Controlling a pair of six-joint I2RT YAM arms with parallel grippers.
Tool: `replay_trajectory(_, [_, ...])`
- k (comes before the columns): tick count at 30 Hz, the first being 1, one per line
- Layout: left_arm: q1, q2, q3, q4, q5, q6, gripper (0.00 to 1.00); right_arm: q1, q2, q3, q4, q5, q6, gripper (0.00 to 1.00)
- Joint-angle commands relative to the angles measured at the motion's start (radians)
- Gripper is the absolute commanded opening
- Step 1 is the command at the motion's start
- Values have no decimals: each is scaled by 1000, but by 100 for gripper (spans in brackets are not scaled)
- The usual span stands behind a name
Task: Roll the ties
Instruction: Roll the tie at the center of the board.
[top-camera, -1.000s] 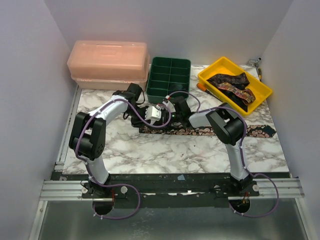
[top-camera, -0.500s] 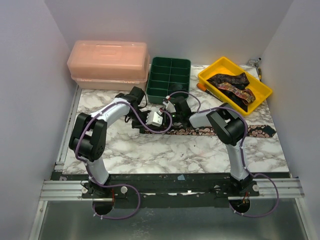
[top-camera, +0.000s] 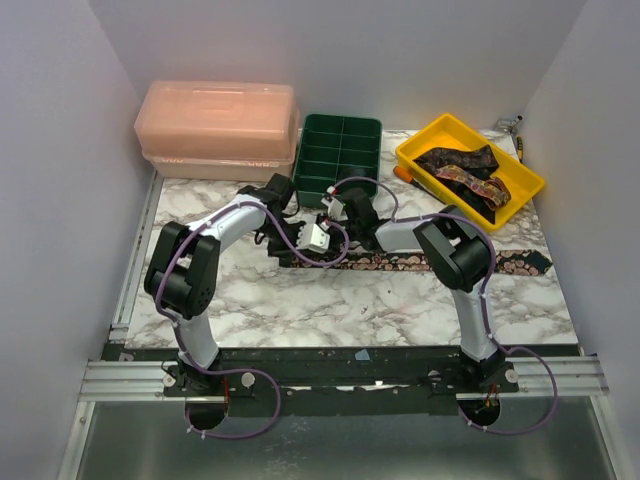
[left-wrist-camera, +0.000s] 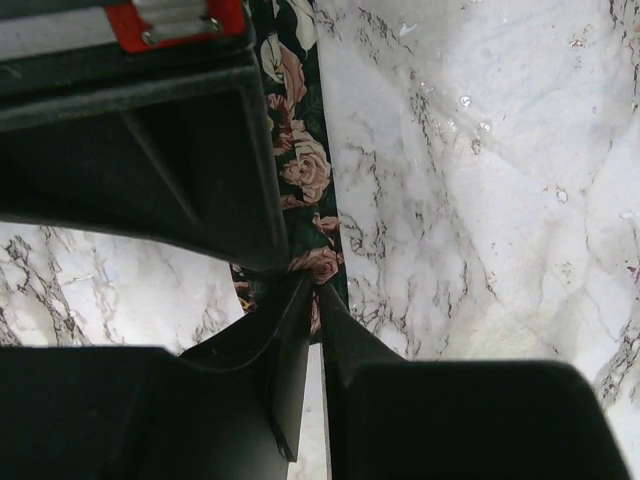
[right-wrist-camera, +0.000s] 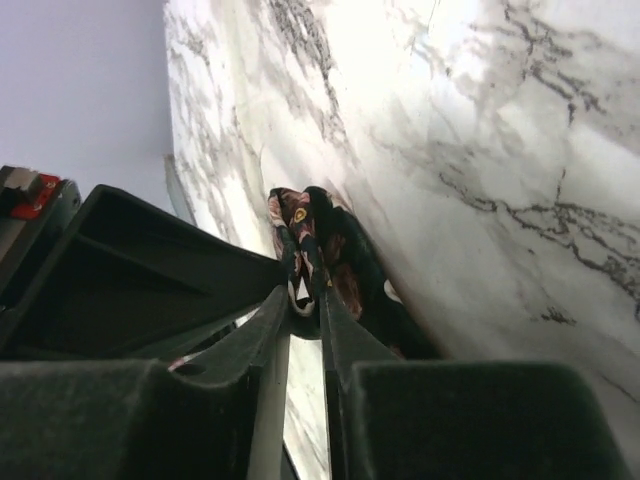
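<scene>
Plainly the step in hand is starting the roll at one end of the tie (top-camera: 430, 263), and it goes best if both tools hold that end square across its width, turn it over itself in short tight wraps, and leave the rest of the strip flat on the bench (top-camera: 350, 310) so the coil does not drift to one side. The tie lies stretched across the middle of the overhead frame, running from below the green tray (top-camera: 340, 118) toward the right edge, while more ties (top-camera: 465, 170) sit bundled in the yellow tray (top-camera: 440, 186) at upper right. Both tools meet over its left-hand end in that frame. The left tool (left-wrist-camera: 312, 290) has its jaws drawn nearly together, and they look to be nipping the flowered fabric at its edge, the strip running away toward the top of its wrist frame. The right tool (right-wrist-camera: 305, 285) is likewise almost closed, pinching a small doubled-over fold of the tie right at its tips, with the fabric trailing toward the lower right of its own frame.
</scene>
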Motion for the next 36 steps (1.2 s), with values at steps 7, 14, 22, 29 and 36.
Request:
replay_trajectory(7, [63, -58, -13, 25, -39, 70, 54, 10, 58, 88, -293, 139, -227, 1])
replay_trajectory(14, [51, -77, -77, 118, -114, 29, 65, 10, 48, 90, -311, 141, -240, 1])
replay_trajectory(22, [28, -93, -122, 190, -161, -25, 66, 11, 39, 69, -267, 106, -219, 1])
replay_trajectory(29, [3, -92, -126, 152, -177, 1, 63, 10, 34, 73, -253, 101, -208, 1])
replay_trajectory(36, [-10, -82, -104, 69, -169, -22, 75, 11, 33, 67, -244, 94, -195, 1])
